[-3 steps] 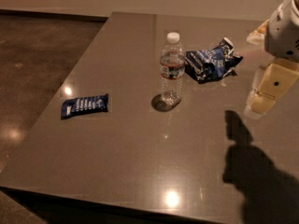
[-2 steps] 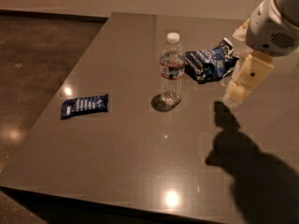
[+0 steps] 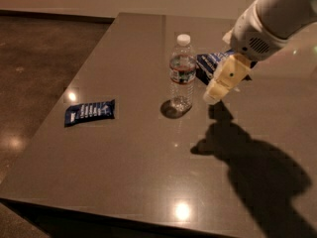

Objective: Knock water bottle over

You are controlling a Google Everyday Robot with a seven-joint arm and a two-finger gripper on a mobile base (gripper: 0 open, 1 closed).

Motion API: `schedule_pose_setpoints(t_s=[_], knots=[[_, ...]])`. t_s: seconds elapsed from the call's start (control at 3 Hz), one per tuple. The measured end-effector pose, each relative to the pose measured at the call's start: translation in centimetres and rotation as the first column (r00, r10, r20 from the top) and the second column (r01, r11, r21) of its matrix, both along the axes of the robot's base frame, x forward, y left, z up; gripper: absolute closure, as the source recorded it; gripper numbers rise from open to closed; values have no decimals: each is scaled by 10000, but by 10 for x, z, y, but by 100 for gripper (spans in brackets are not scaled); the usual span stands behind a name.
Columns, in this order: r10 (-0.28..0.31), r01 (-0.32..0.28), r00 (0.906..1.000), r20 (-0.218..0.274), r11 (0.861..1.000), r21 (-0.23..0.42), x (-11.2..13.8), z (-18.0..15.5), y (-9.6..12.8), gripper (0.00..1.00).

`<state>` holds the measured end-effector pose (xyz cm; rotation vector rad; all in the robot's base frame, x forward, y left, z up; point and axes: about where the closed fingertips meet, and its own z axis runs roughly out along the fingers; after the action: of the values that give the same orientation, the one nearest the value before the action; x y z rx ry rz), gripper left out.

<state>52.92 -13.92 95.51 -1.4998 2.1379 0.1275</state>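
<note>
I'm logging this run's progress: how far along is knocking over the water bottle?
Done: the gripper is close beside the water bottle. In hand: the gap between them; no contact shows. Left: the knock itself, since the bottle stands upright on the table.

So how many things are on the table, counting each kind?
water bottle: 1
blue snack bags: 2
Total: 3 on the table. The pincer hovers beside the water bottle.
</note>
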Motion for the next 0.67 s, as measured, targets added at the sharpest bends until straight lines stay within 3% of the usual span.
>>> schedule_pose_setpoints(t_s=[0.33, 0.67], knots=[[58, -58, 10000, 9, 9956, 934, 13, -9, 24, 0], [224, -223, 9997, 21, 9778, 2083, 30, -18, 56, 0]])
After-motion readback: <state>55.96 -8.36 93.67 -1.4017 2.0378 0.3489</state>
